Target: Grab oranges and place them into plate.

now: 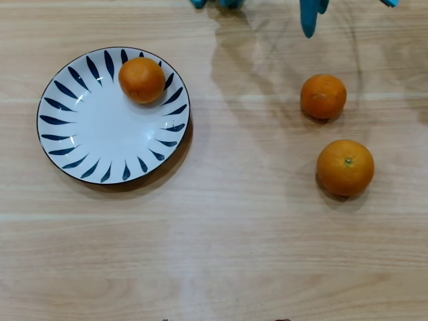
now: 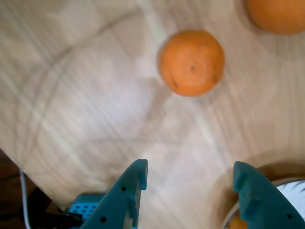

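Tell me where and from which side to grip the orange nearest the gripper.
Take the nearer orange across its widest middle, coming straight down from above. It is a round ball sitting free on the table, apart from the stem-dot orange in the overhead view, so the fingers probably have room either side. The gripper is open and empty.

The round white ceramic plate (image 1: 100, 134) bore dark blue petal strokes; three dimpled orange fruits (image 1: 323, 96) contrasted with the pale wood-grain surface (image 1: 234, 234) and teal fingers (image 2: 128, 191).
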Robot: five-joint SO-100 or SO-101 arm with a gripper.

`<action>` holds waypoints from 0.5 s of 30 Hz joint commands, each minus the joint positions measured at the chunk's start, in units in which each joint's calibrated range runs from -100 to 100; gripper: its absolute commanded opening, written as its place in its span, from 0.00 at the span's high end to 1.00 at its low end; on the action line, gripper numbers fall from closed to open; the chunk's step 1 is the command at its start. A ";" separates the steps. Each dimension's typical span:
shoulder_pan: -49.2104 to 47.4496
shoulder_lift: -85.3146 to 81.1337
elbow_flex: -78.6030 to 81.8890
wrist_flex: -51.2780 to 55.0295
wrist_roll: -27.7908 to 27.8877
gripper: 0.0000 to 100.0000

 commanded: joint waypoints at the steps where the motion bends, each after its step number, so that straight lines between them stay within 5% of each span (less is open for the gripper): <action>1: -5.27 2.76 -0.45 -0.94 -5.37 0.79; 5: -5.11 6.91 -0.09 -7.38 -5.73 0.78; 12: -5.03 11.47 -0.09 -13.23 -9.65 0.56; 15: -4.30 12.82 -0.09 -13.23 -10.23 0.55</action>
